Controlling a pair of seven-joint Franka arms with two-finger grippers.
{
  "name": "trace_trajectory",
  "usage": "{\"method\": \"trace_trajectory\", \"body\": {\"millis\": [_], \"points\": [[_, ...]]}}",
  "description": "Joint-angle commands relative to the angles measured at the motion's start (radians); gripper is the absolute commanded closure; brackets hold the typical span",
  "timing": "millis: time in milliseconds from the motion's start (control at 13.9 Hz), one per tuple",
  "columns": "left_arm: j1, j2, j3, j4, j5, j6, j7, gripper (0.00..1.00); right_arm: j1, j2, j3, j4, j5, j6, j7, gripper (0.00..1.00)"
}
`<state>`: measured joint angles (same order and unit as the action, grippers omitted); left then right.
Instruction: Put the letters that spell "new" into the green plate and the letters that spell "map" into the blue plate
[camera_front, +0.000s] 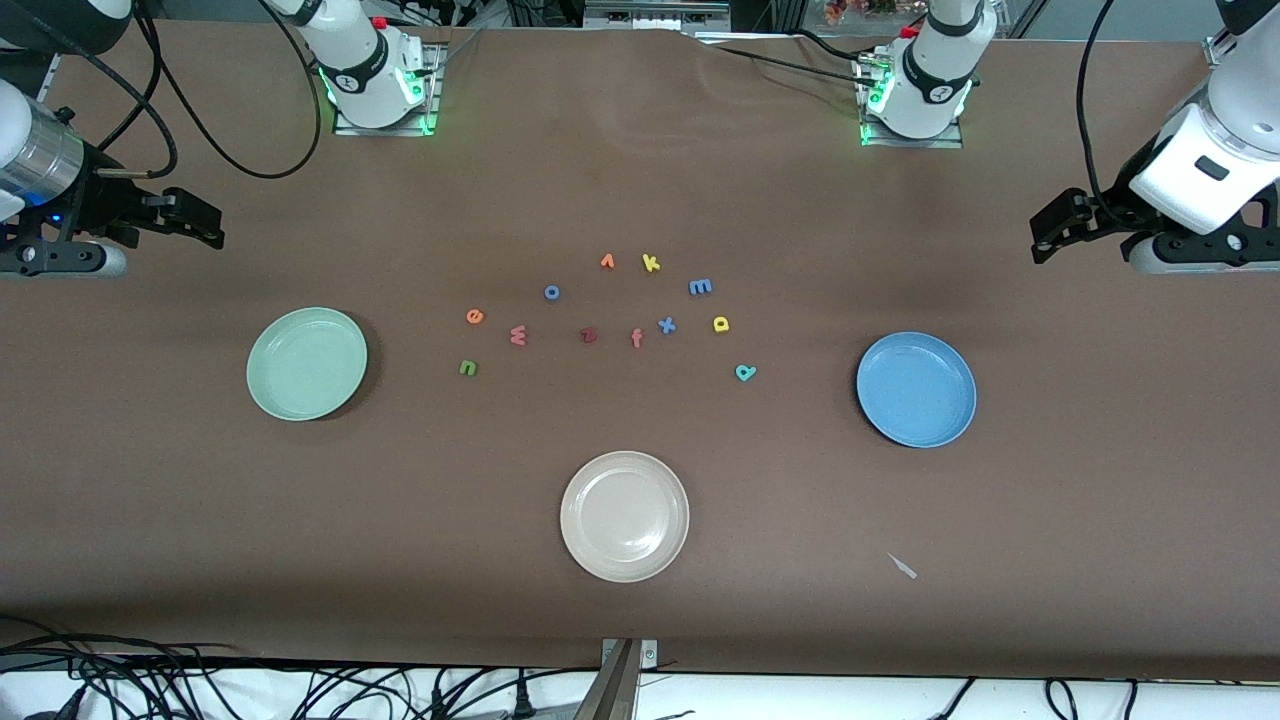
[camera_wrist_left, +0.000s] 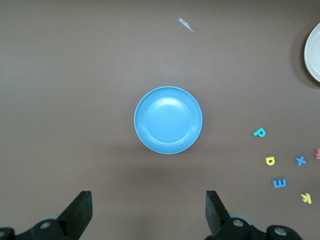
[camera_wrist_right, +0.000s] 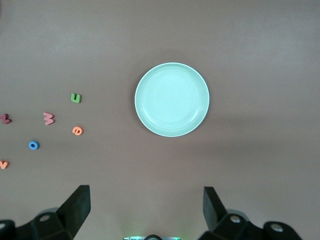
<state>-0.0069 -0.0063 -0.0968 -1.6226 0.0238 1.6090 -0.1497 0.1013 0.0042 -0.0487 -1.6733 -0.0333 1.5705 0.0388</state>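
Note:
The green plate (camera_front: 307, 363) (camera_wrist_right: 172, 99) lies toward the right arm's end of the table, the blue plate (camera_front: 916, 389) (camera_wrist_left: 168, 120) toward the left arm's end. Between them are the green n (camera_front: 468, 368) (camera_wrist_right: 75, 98), orange e (camera_front: 475, 317) (camera_wrist_right: 77, 130), salmon w (camera_front: 518, 335) (camera_wrist_right: 48, 118), blue m (camera_front: 700, 287) (camera_wrist_left: 280, 183), yellow a (camera_front: 721, 323) (camera_wrist_left: 270, 160) and teal p (camera_front: 745, 372) (camera_wrist_left: 259, 132). My right gripper (camera_front: 205, 225) (camera_wrist_right: 146, 207) hangs open and empty over bare table by the green plate. My left gripper (camera_front: 1052, 232) (camera_wrist_left: 148, 210) is open and empty over bare table by the blue plate.
A beige plate (camera_front: 625, 516) lies nearer the front camera than the letters. Other letters sit among them: blue o (camera_front: 552, 292), orange v (camera_front: 607, 262), yellow k (camera_front: 651, 263), blue x (camera_front: 666, 325), dark red z (camera_front: 589, 335), orange f (camera_front: 637, 338). A paper scrap (camera_front: 903, 566) lies near the front edge.

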Motion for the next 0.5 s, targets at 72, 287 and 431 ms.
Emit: {"method": "trace_trajectory", "body": {"millis": [72,287,431], "points": [[-0.021,0.019,0.020,0.035,0.007,-0.026,0.004,0.00,0.000,0.005,0.000,0.017,0.006,-0.001,-0.013,0.00],[-0.024,0.020,0.014,0.036,0.008,-0.026,0.004,0.00,0.000,0.005,0.001,0.017,0.006,-0.003,-0.013,0.00],[-0.022,0.019,0.014,0.036,0.007,-0.027,0.004,0.00,0.000,0.005,0.001,0.017,0.006,-0.003,-0.014,0.00]]}}
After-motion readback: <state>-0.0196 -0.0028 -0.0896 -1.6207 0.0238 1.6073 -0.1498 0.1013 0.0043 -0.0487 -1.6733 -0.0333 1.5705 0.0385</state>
